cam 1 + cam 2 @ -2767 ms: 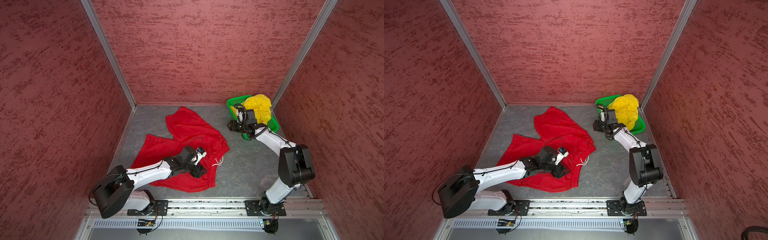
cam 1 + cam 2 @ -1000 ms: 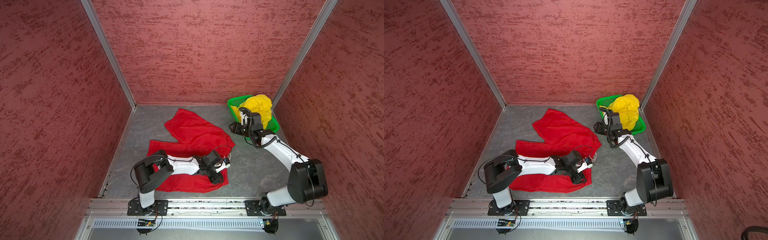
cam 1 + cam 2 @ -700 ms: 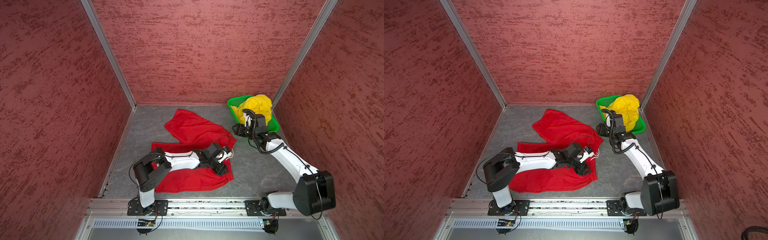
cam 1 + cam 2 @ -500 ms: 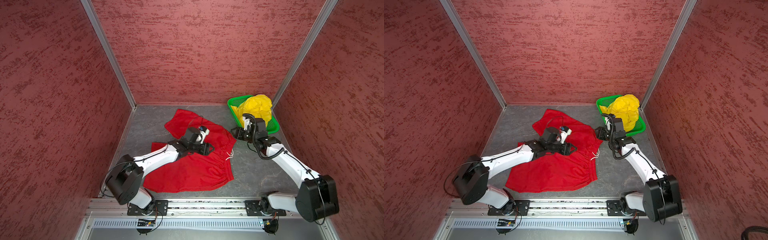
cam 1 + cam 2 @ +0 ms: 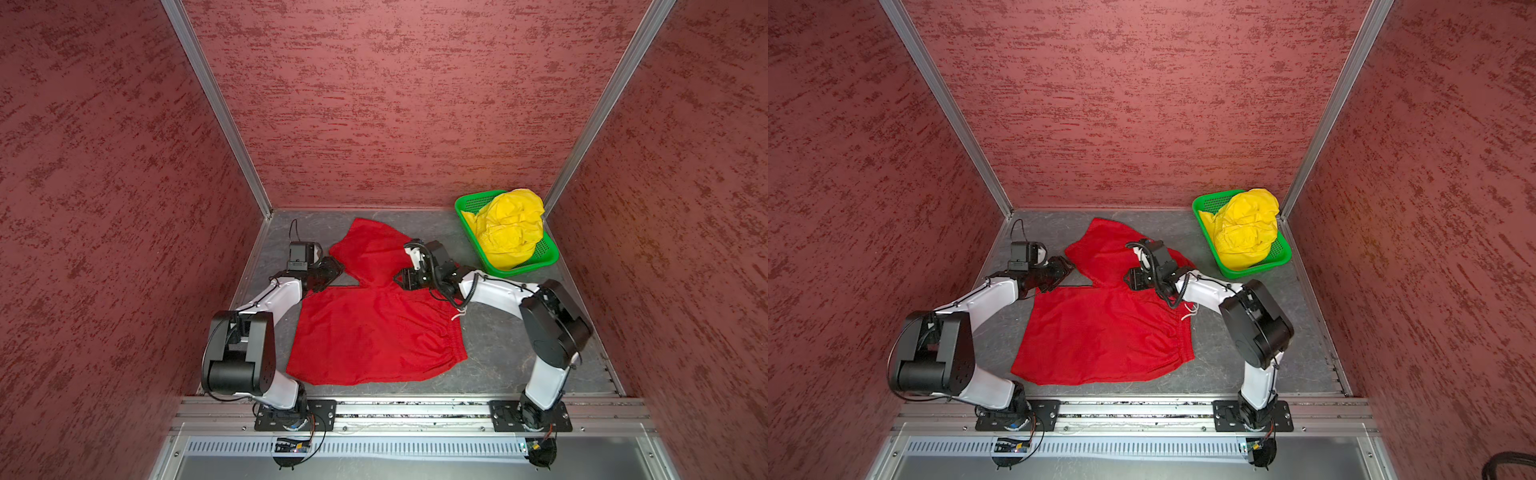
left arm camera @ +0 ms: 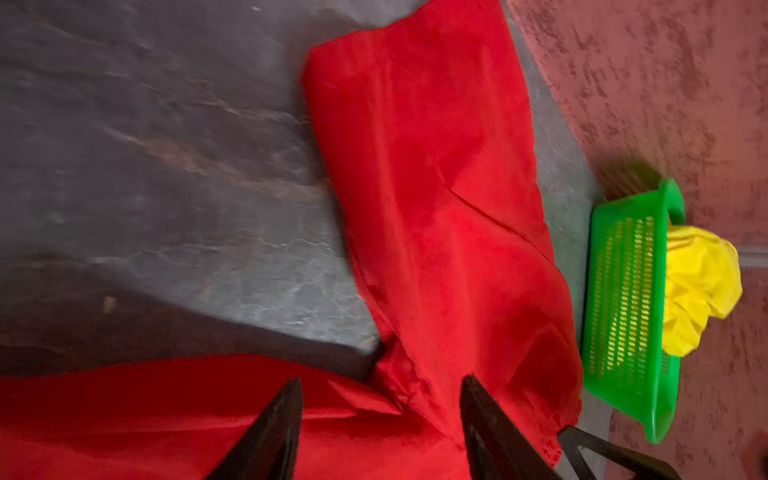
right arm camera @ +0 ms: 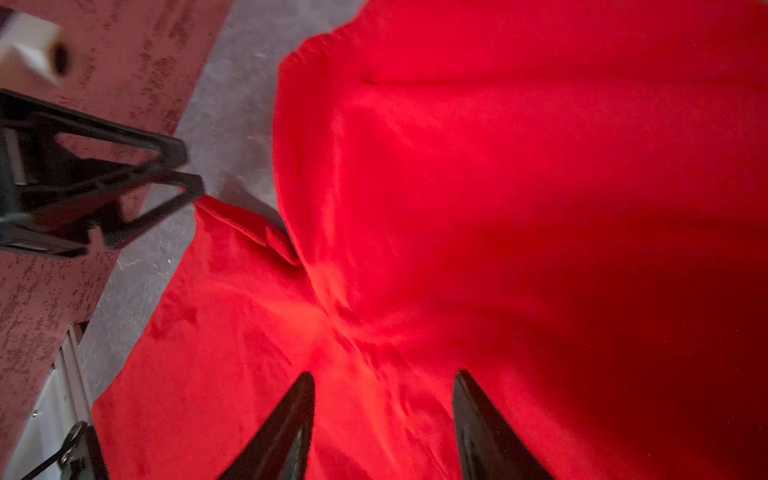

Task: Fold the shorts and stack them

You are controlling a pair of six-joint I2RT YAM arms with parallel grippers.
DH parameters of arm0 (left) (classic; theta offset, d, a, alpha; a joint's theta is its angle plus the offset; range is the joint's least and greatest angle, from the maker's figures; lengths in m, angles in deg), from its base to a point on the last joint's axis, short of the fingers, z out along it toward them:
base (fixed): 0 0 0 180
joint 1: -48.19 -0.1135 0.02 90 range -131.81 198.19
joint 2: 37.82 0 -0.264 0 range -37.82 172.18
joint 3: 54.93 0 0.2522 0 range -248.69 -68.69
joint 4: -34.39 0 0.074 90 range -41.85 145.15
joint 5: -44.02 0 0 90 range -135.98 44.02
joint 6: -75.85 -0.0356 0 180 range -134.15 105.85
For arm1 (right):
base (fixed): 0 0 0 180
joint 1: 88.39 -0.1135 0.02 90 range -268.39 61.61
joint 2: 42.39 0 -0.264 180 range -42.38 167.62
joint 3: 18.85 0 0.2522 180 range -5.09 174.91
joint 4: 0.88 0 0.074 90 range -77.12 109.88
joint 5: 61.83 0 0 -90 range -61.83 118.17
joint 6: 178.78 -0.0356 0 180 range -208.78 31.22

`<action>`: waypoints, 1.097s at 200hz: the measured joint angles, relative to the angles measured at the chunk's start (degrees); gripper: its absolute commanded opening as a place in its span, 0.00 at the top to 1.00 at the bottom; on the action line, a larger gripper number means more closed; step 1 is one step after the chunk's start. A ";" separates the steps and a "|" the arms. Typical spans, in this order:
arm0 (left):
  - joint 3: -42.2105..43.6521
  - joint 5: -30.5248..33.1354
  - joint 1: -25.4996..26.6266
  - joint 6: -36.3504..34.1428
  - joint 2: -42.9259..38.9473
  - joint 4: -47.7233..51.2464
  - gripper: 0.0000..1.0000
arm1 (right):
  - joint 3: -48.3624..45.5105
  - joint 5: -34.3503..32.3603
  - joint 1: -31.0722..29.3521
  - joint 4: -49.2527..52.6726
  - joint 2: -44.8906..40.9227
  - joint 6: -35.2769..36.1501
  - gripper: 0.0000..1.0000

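Left gripper (image 5: 338, 268), right gripper (image 5: 398, 279): jaws apart, empty, at bright red mesh shorts (image 5: 374, 332). Suggest pinching 12 o'clock leg, folding flat.

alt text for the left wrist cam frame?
The red shorts lie spread on a gray table, with the left gripper over them, jaws apart and empty. Past the shorts a green basket holding crumpled yellow shorts sits by the red wall.

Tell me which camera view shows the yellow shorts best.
A top view: the yellow shorts lie bunched in the green basket, seen from above, and both top views show them nearly alike. The left wrist view catches only the part above the basket's wall. The right wrist view shows none.
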 measured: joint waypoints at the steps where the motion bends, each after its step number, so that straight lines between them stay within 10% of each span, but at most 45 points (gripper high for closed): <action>1: 0.00 -0.07 -0.24 0.13 0.07 0.02 0.38 | 0.59 -0.11 -0.22 -0.07 0.37 0.11 0.44; 110: 1.81 -0.26 -9.31 1.81 -2.86 -0.04 0.38 | 47.56 -4.42 -8.20 8.26 35.43 17.77 0.35; 162: 2.19 -0.15 -10.49 0.72 -3.43 0.28 0.38 | 64.04 -7.43 -8.17 16.31 47.17 19.41 0.71; 219: 2.82 -2.10 -10.49 -0.07 -3.52 -0.98 0.38 | 52.39 0.68 -6.58 14.64 40.15 14.01 0.99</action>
